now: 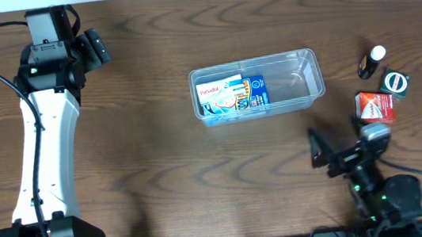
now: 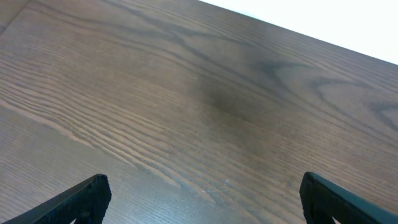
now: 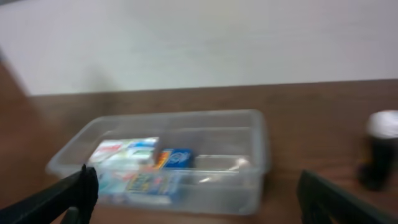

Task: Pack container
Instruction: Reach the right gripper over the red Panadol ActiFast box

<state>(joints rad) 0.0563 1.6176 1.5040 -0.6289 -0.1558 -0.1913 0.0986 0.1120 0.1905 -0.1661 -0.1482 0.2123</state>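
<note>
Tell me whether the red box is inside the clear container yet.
No, the red box lies on the table, outside the walls of the container.

The table is dark brown, wavy-grained. The container is clear. The white box bears red and pale blue print; the blue box shows yellow. The bottle is black, white-capped. The green box has a white mark; the red box has white patches.

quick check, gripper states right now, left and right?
left gripper: open, holding nothing.
right gripper: open, holding nothing, pointed at the container.
</note>
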